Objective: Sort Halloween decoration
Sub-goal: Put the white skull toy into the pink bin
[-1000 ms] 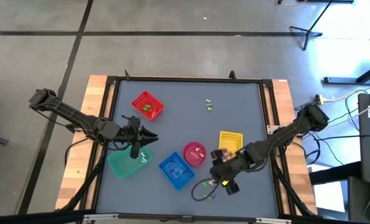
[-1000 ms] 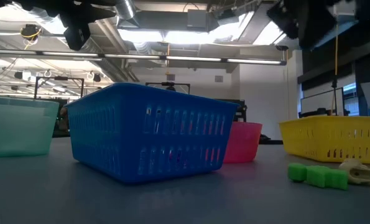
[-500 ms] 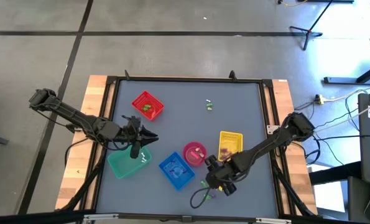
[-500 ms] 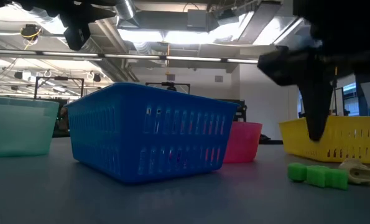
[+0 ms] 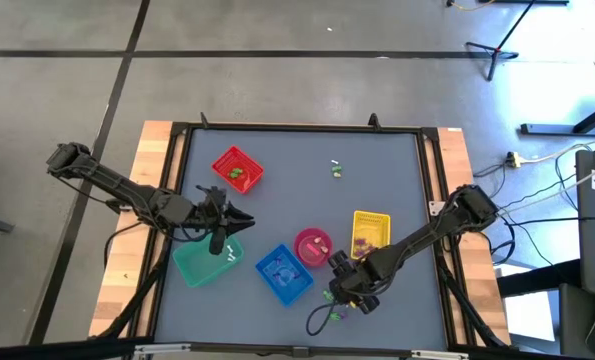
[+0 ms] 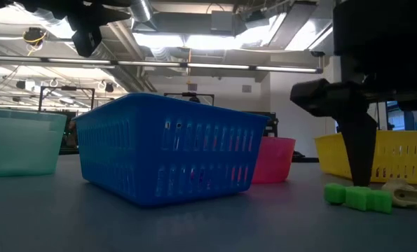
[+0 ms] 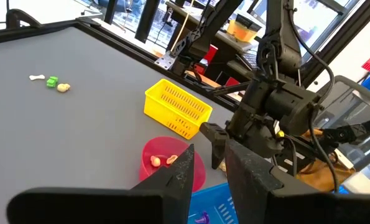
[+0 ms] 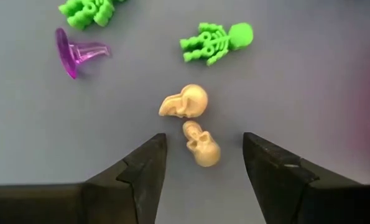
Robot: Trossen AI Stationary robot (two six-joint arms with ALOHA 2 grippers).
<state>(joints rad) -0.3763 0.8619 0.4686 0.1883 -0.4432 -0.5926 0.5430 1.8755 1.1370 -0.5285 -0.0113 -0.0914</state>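
Note:
The Halloween decoration shows in the right wrist view as small trinkets lying on the grey table: two cream skulls (image 8: 201,144) (image 8: 185,102), two green skeletons (image 8: 216,42) (image 8: 88,11) and a purple piece (image 8: 79,53). My right gripper (image 8: 202,163) (image 5: 340,295) points down over them, open, its fingers standing on either side of the nearer cream skull without touching it. In the low view one of its fingers (image 6: 355,140) hangs just above a green skeleton (image 6: 359,197). My left gripper (image 5: 227,222) (image 7: 208,163) waits above the teal basket (image 5: 205,262), fingers a little apart with nothing between them.
Near the front stand a blue basket (image 5: 283,273), a pink bowl (image 5: 313,247) holding cream pieces, and a yellow basket (image 5: 370,232). A red basket (image 5: 237,170) sits far left. More trinkets (image 5: 336,170) lie toward the far edge. A dark cable loop (image 5: 322,312) lies by the near edge.
My right gripper has come down toward the table and a little toward its left edge, onto the trinkets near the front. It has tipped steeper and rolled a little at the wrist. It has stayed open. The trinkets and baskets have not moved.

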